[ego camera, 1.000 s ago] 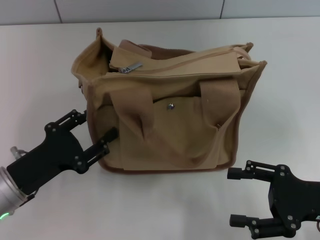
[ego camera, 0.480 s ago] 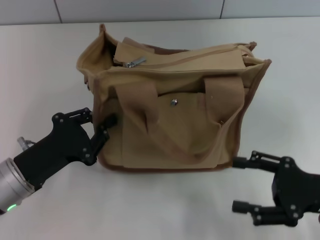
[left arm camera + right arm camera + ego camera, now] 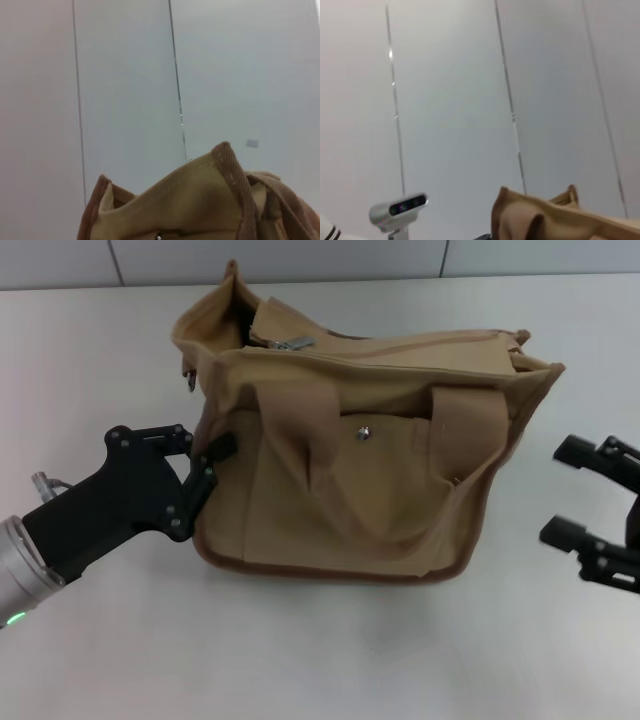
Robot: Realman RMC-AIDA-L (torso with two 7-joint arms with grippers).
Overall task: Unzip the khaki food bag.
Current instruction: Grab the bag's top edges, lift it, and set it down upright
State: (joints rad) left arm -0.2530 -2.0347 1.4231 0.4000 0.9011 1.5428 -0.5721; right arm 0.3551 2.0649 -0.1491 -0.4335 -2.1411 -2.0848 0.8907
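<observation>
The khaki food bag (image 3: 360, 480) stands on the white table, a boxy tan tote with brown trim, a silver snap (image 3: 365, 434) on its front pocket and two wide handles. Its metal zipper pull (image 3: 293, 342) lies at the top's left end. My left gripper (image 3: 205, 445) is clamped on the bag's left front corner, one finger in front of the fabric and one behind it. My right gripper (image 3: 556, 490) is open and empty, to the right of the bag and apart from it. The bag's top edge shows in the left wrist view (image 3: 200, 200) and in the right wrist view (image 3: 535, 215).
The white table (image 3: 300, 660) runs all around the bag, with a grey wall seam along the far edge (image 3: 110, 260). A small camera unit (image 3: 400, 210) shows low in the right wrist view.
My left gripper has closed on the bag's left corner and moved up and right, shifting and tilting the bag rightward. My right gripper has risen and pulled away to the right.
</observation>
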